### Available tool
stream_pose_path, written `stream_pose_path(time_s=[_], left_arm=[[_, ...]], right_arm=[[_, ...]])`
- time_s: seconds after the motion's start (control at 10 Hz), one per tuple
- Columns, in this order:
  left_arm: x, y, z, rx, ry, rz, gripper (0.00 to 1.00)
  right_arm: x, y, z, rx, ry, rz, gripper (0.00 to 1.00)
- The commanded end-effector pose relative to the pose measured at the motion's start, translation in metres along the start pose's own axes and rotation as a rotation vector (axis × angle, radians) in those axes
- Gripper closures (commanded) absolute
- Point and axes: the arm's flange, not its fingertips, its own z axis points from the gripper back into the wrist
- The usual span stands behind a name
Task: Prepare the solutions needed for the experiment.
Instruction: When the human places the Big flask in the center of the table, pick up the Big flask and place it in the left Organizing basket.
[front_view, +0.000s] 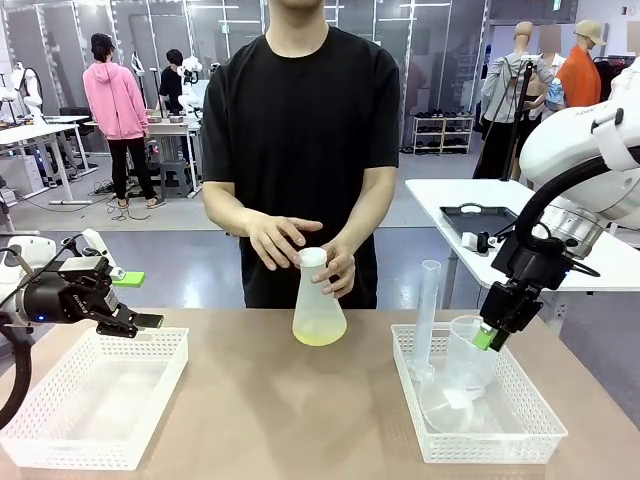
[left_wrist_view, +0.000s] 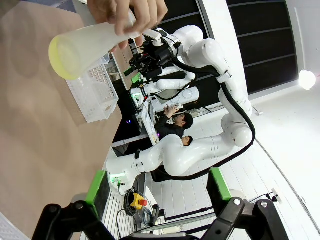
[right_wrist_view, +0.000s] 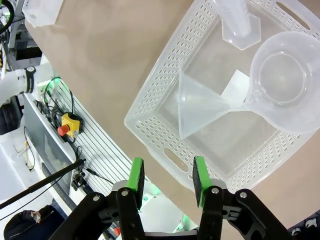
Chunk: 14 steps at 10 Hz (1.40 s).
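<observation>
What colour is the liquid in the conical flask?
Pale yellow-green liquid, clearest in the front view.

your left gripper (front_view: 140, 300) hangs near the tabletop's (front_view: 250, 400) left edge, lying level, jaws spread wide and empty. your right gripper (front_view: 490, 338) points down near the right edge, jaws partly apart, gripping nothing. at the far edge, the person's right hand (front_view: 280, 240) hovers flat beside the curled person's left hand (front_view: 340, 268).

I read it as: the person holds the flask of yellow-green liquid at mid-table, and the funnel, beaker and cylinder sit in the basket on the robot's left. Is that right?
Not quite: the funnel, beaker and cylinder sit in the basket on the robot's right, as the front view shows. The person does hold the flask of yellow-green liquid at mid-table.
</observation>
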Motion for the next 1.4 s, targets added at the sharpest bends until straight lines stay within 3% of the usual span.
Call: stream_pose_path(time_s=[0.0, 0.2, 0.4, 0.5, 0.8, 1.1, 1.3], left_arm=[[0.000, -0.001, -0.001, -0.005, 0.000, -0.002, 0.00], [0.000, -0.001, -0.001, -0.005, 0.000, -0.002, 0.00], [0.000, -0.001, -0.001, -0.005, 0.000, -0.002, 0.00], [0.000, -0.001, -0.001, -0.005, 0.000, -0.002, 0.00], [0.000, -0.001, -0.001, -0.005, 0.000, -0.002, 0.00], [0.000, -0.001, -0.001, -0.005, 0.000, -0.002, 0.00], [0.000, -0.001, -0.001, -0.005, 0.000, -0.002, 0.00]], right_arm=[[-0.002, 0.001, 0.001, 0.000, -0.002, 0.006, 0.49], [0.000, 0.000, 0.000, 0.000, 0.000, 0.000, 0.49], [-0.027, 0.006, 0.010, 0.057, -0.243, -0.087, 0.49], [-0.033, 0.006, 0.011, 0.110, -0.305, -0.106, 0.49], [-0.064, 0.007, 0.010, 0.421, -0.389, -0.194, 0.49], [-0.071, -0.001, 0.005, 0.757, -0.406, -0.274, 0.49], [-0.073, -0.003, 0.001, 0.798, -0.459, -0.300, 0.49]])
